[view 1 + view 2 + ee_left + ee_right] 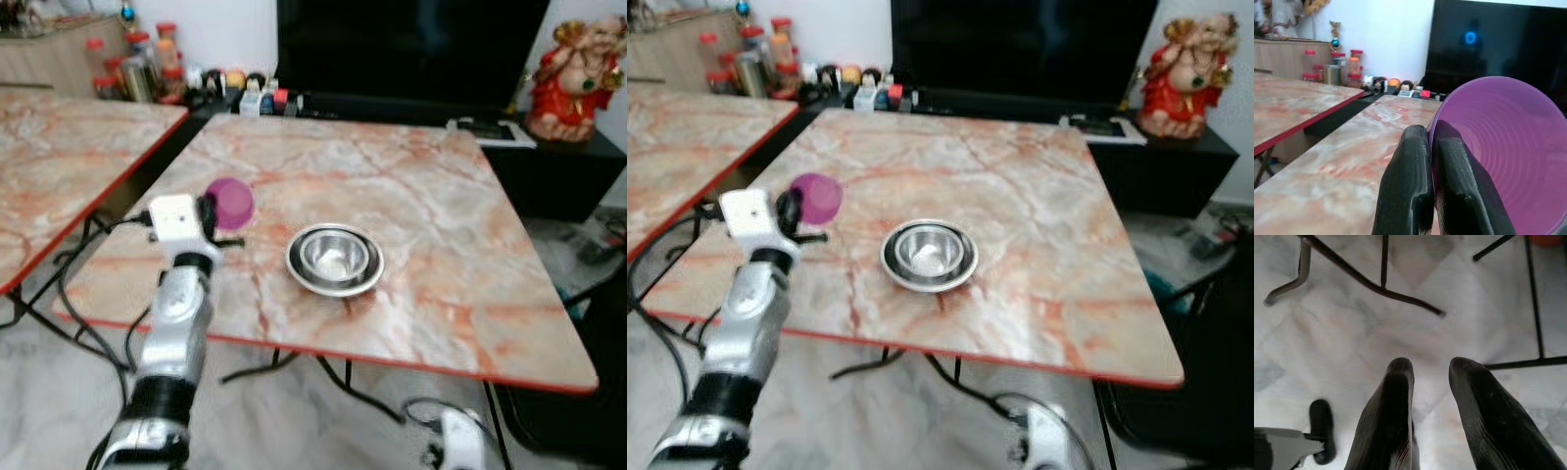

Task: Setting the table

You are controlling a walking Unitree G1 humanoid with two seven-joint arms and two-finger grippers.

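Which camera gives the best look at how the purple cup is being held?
The left wrist view: the left tool pinches the purple cup by its rim, close up. Both eye views show the cup small above the marble table, beside the steel bowl.

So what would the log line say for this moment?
left gripper: shut on purple cup | over table | steel bowls: on table | right gripper: open, idle
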